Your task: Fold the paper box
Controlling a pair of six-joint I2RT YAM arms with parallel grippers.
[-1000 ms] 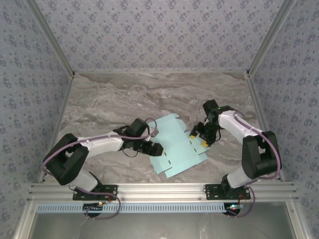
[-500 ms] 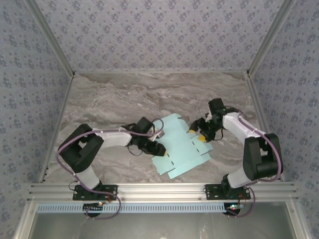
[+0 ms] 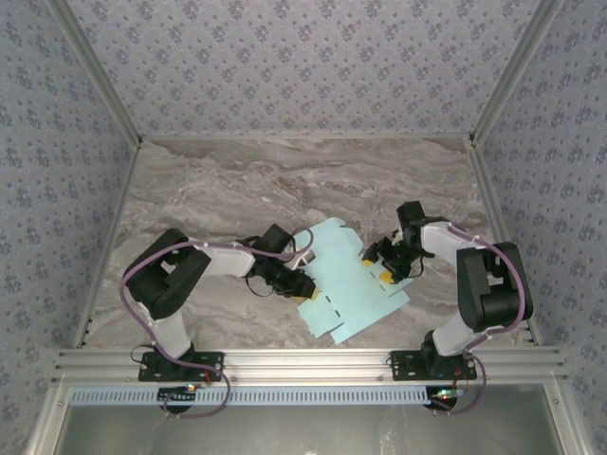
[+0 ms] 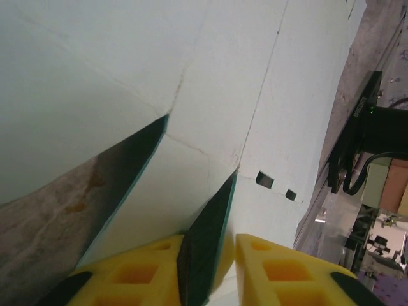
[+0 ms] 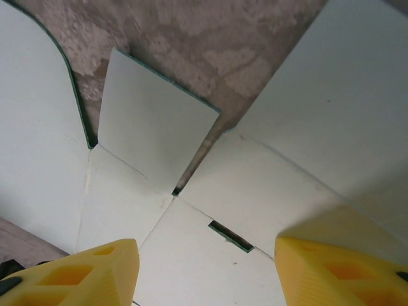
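Note:
The paper box point(image 3: 346, 284) is a mint die-cut sheet lying mostly flat on the table between both arms. My left gripper point(image 3: 300, 284) is at its left edge. In the left wrist view, a raised flap point(image 4: 201, 255) of the sheet point(image 4: 268, 83) stands against the left finger point(image 4: 134, 277), with a thin gap to the right finger point(image 4: 287, 268). I cannot tell whether they pinch it. My right gripper point(image 3: 384, 268) hovers over the sheet's right edge. In the right wrist view its jaws point(image 5: 204, 274) stand wide open above the card point(image 5: 274, 191) near a slit point(image 5: 231, 234), holding nothing.
The marble table top point(image 3: 237, 190) stretches behind and to the left of the sheet. Patterned walls enclose three sides. An aluminium rail point(image 3: 303, 360) runs along the near edge by the arm bases. A black arm part point(image 4: 370, 140) stands beyond the sheet.
The left gripper's fingers have drawn much closer together at the sheet's left flap. The sheet has slid a little right and nearer. The right gripper has shifted slightly, still open.

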